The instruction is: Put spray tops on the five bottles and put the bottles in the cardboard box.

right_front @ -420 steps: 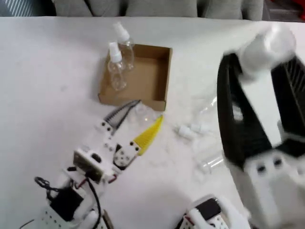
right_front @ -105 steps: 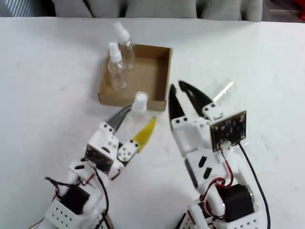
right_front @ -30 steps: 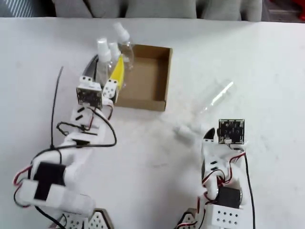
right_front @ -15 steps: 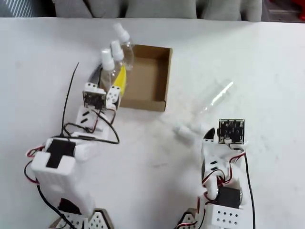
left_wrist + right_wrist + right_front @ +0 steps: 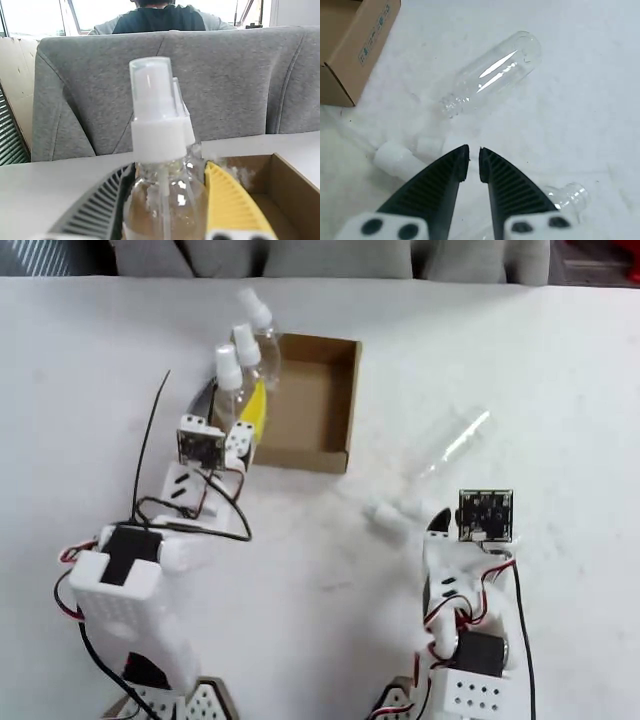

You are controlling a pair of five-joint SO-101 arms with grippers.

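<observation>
**High view.** Shows the left gripper clenched on a capped spray bottle, which stands upright between the grey and yellow jaws. Places that bottle at the left wall of the cardboard box, just beside two capped bottles standing past the jaw tips. Compared with earlier, finds the bottle carried from the near side of the box to this wall, and hardly shifted over the last half second. Cannot confirm whether its base is inside the wall. Judged as a third bottle at the point of deposit, with release not yet made.

**Left wrist view.** Confirms the grip: bottle body squeezed between both jaws, spray top rising above them, box interior off the yellow jaw's outer side.

**Right wrist view.** Shows the right gripper with jaws drawn to a slit and nothing between them. Ahead of the tips, an uncapped bottle on its side. Just beside one jaw, a loose spray top. Beside the other jaw, a second open bottle neck. Leaves two bottles to cap and box.
</observation>
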